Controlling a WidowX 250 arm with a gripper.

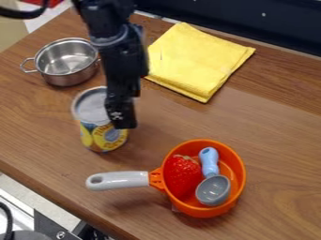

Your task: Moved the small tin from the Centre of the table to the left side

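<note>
From where I stood, the black two-finger gripper [122, 119] hung down over the left part of the brown wooden table [276, 126], right against the view of the small cylindrical metal tin with a yellow-and-blue fruit label [100, 135]. I couldn't tell whether it was clenched on the tin or released. The tin was left of the table's middle, its grey metal top partly hidden behind the gripper, and I couldn't make out whether its base touched the wood.

Behind the tin sat a shiny round steel pot with side handles [59, 77], open at the top, so I could see down to its bare metal bottom.

Nearer me was an open orange saucepan with a pale grey handle [237, 187], the handle pointing left. Inside, a red strawberry [182, 177] lay on the left, beside a scoop with a light-blue handle and grey bowl [213, 191]; the scoop's bowl was toward the near side.

A folded yellow cloth [194, 61] lay flat toward the back.
</note>
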